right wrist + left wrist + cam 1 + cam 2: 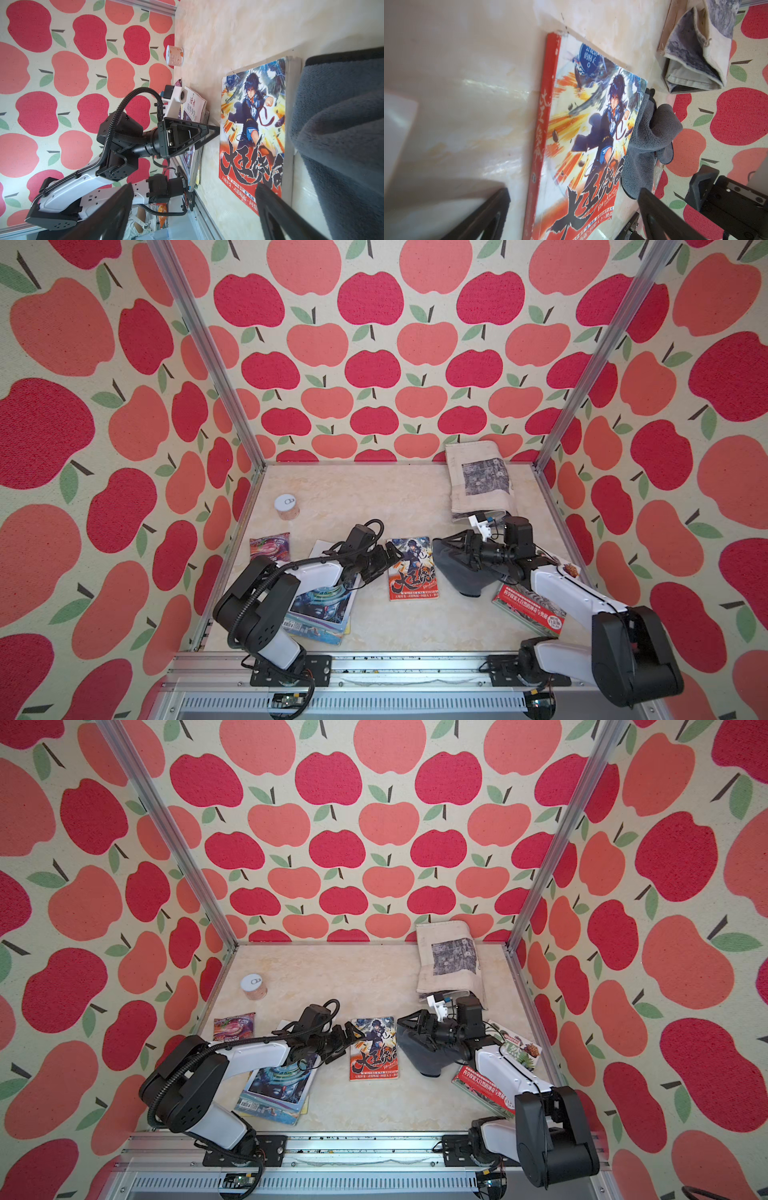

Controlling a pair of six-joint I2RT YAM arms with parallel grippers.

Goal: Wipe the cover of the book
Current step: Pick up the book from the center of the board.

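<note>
One book (pixel 411 568), flat, unpinned; grey cloth (pixel 461 578) touching its edge, ungripped. Fingers apart, empty: left gripper (pixel 387 559), right gripper (pixel 457 547). Risk: book likely skids under wiping unless held.

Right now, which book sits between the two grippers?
The red manga book, lying alone mid-table. The stack of books sits under the left arm; the red-and-green book under the right arm.

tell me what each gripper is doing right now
left gripper: open, holding nothing, by the book
right gripper: open, holding nothing, at the grey cloth
</note>
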